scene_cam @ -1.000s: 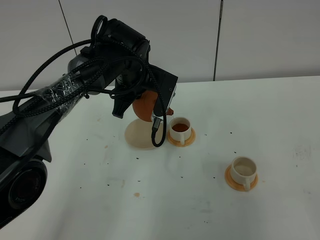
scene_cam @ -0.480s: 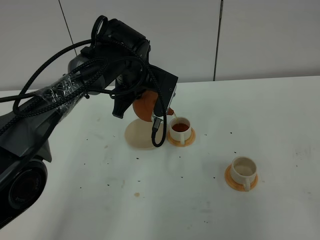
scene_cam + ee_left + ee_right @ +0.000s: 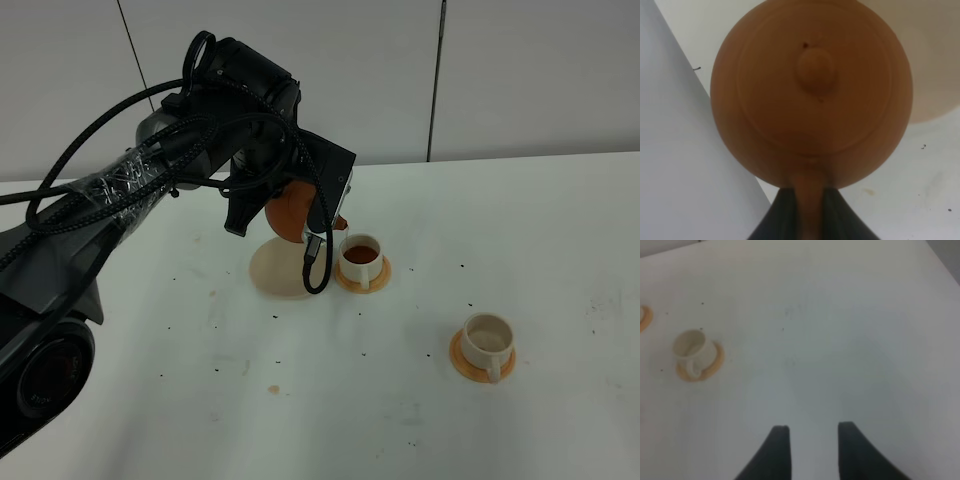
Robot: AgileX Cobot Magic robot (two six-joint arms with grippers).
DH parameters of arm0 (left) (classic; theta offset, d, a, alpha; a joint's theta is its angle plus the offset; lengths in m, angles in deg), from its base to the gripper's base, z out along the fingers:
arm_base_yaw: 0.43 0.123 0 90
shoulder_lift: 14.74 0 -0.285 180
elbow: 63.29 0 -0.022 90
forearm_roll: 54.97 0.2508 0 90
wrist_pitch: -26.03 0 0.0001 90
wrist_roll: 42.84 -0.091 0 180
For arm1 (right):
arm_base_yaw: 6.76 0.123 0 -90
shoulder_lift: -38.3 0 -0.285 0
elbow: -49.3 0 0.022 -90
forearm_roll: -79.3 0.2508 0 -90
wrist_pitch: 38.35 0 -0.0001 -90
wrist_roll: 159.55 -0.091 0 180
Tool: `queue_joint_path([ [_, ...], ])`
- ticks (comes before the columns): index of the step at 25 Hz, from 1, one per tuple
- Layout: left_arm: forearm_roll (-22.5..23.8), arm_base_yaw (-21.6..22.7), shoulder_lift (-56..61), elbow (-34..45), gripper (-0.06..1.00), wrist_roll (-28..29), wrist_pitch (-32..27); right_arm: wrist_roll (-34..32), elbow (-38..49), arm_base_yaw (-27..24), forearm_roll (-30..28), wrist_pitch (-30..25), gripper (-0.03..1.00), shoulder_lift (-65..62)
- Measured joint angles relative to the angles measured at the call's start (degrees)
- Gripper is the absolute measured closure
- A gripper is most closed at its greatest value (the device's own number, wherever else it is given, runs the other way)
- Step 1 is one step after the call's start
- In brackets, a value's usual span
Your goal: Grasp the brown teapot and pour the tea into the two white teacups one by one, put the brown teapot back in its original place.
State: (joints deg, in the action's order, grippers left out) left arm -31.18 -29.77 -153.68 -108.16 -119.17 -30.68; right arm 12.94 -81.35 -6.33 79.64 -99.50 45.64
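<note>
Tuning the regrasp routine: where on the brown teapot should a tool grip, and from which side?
Grip the loop handle, coming from the left, opposite the spout. The brown teapot has a round, smooth body, probably too wide to pinch, while the handle is a narrow strip that fits between jaws. The left tool is clamped on it this way, leaving the spout free to tip.

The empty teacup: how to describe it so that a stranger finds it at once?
On the white table, a black arm holds a brown teapot, and two white cups on orange coasters stand beside it. The empty teacup is the one farther from the teapot; it is pale inside, whereas the other cup holds dark tea.
</note>
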Motion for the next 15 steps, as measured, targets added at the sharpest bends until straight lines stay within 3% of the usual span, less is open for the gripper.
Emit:
queue_joint_path([
  [15,1.03,0.00,0.00,0.00,0.77,-0.11,0.00,0.00,0.00,0.00,0.00,0.00,0.74,0.00],
])
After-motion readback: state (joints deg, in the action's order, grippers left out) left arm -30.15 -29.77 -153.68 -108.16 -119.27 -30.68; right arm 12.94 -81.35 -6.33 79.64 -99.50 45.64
